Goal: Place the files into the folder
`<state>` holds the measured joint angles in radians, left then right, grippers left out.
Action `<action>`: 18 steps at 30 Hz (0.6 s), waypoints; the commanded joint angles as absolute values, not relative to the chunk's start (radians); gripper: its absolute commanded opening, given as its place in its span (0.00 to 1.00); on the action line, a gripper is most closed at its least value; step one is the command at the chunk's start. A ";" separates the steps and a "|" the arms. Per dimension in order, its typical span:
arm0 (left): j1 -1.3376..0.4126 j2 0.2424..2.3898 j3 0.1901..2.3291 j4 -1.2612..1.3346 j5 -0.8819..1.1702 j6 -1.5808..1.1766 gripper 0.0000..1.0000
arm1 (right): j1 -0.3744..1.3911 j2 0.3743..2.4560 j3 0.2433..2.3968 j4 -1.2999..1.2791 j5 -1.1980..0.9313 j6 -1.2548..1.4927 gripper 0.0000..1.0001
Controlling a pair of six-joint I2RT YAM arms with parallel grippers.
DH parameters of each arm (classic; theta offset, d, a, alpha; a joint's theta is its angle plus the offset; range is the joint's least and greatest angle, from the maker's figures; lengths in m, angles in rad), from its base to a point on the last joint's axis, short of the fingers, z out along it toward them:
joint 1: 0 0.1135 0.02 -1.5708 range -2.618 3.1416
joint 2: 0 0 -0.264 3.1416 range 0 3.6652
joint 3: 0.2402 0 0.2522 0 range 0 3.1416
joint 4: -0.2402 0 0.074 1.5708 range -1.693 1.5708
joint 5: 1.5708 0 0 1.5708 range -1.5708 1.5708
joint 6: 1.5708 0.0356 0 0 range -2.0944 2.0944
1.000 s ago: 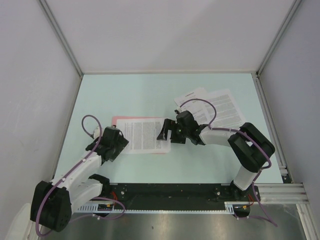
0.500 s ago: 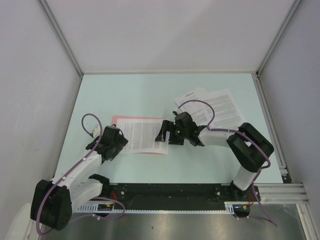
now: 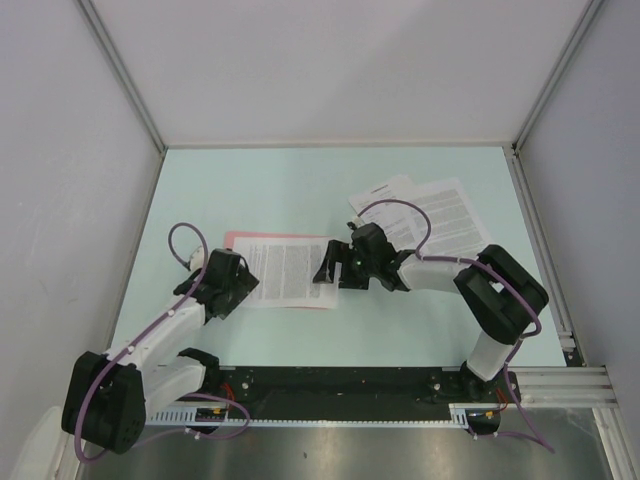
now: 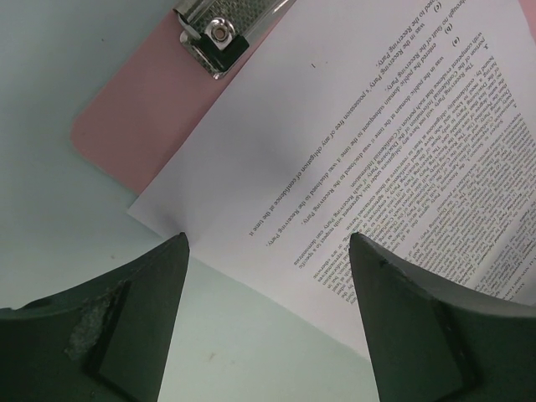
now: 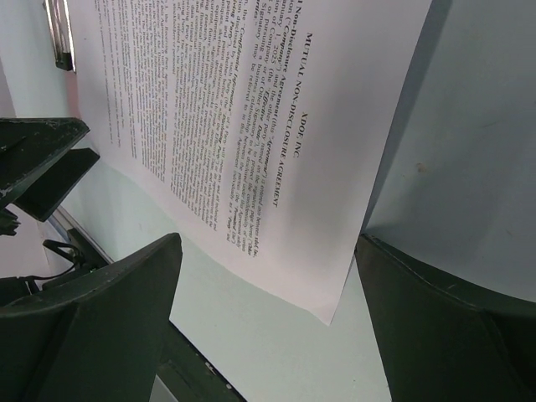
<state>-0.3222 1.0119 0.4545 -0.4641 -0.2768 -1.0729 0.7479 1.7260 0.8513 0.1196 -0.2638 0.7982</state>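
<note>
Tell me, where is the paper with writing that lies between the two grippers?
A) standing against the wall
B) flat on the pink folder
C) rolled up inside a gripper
B: the sheet lies flat on the pink folder, with one corner sticking out past the folder's edge onto the table.

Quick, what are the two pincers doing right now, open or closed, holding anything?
Left pincer: open, empty, above the sheet on the folder.
Right pincer: open, empty, above the same sheet.

The printed sheet [image 3: 287,272] hides most of the pink folder [image 3: 238,241] from above. My left wrist view crops its clip [image 4: 222,29].
</note>
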 commanded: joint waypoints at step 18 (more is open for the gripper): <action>-0.316 1.011 0.423 -0.416 -0.268 -1.045 0.82 | 0.663 1.776 0.715 0.305 -0.391 0.699 0.83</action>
<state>-0.3222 1.0149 0.4332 -0.4351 -0.2756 -1.0630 0.6651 1.7489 0.7666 0.3450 -0.4023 0.7101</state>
